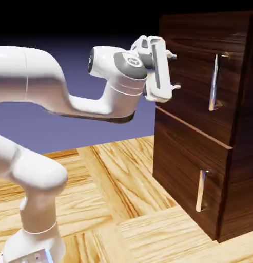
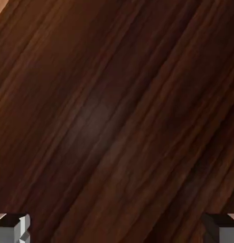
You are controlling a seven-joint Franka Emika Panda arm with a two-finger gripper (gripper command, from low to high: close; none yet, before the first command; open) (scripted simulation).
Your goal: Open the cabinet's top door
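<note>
A wooden table (image 1: pixel 123 205) stood before a violet backdrop. The gripper (image 1: pixel 175 72), fingers spread wide and empty, faced the cabinet (image 1: pixel 241 169) at nine o'clock from the top door (image 1: pixel 192 77) handle (image 1: pixel 214 82).

Dark-brown wood-grain cabinet (image 1: pixel 200 149), silver bar handles, white arm (image 1: pixel 41 87), light wood-plank table (image 1: pixel 123 205), blue-violet backdrop (image 1: pixel 97 128)

No writing, label, brand mark or number can be read anywhere, from where I stand or in the close view along the hand.
</note>
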